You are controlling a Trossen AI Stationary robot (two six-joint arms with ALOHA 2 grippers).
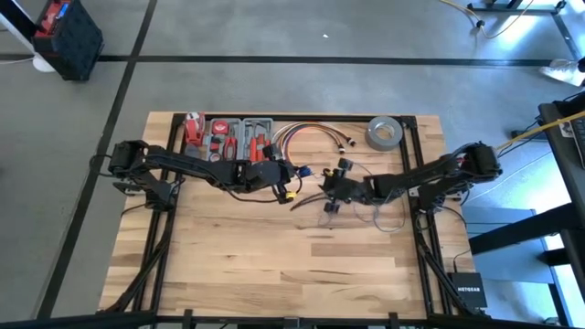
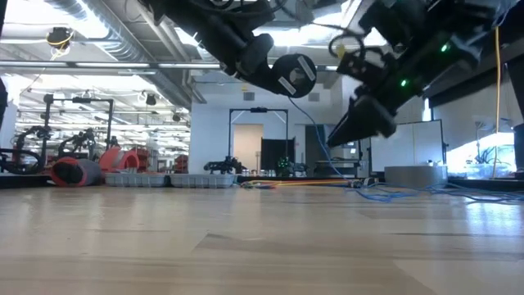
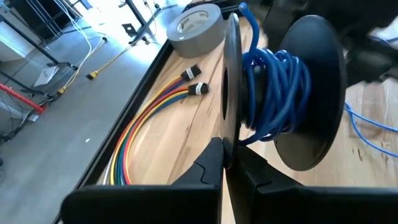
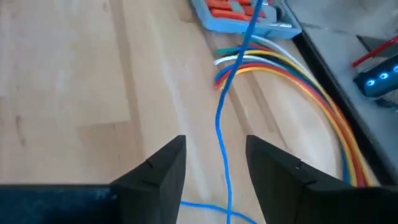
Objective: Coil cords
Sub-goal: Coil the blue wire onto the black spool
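A black spool [image 3: 317, 93] with two round flanges carries turns of thin blue wire [image 3: 273, 93]. It hangs above the table's middle, with my left gripper [image 3: 227, 165] shut on it; the low view shows it as a round disc [image 2: 293, 74]. From the spool the blue wire [image 4: 219, 124] runs down between the fingers of my right gripper [image 4: 214, 146], which stands open just right of the spool [image 1: 334, 187]. The fingers are on either side of the wire without touching it. More slack wire [image 1: 384, 219] lies in loops on the table below that arm. My left gripper pinches the rim of the spool's nearer flange [image 3: 229, 134] between its two fingers. It comes from the table's left, slanting a little downward. The spool is lifted clear of the table, its flanges standing roughly on edge.
A grey tape roll [image 1: 385, 133] sits at the far right of the table. A curved bundle of red, yellow and white cables [image 1: 306, 137] with plug ends [image 3: 194, 81] lies along the far edge. A tool tray [image 1: 233, 139] stands at the far left. The near half is bare wood [image 1: 274, 265].
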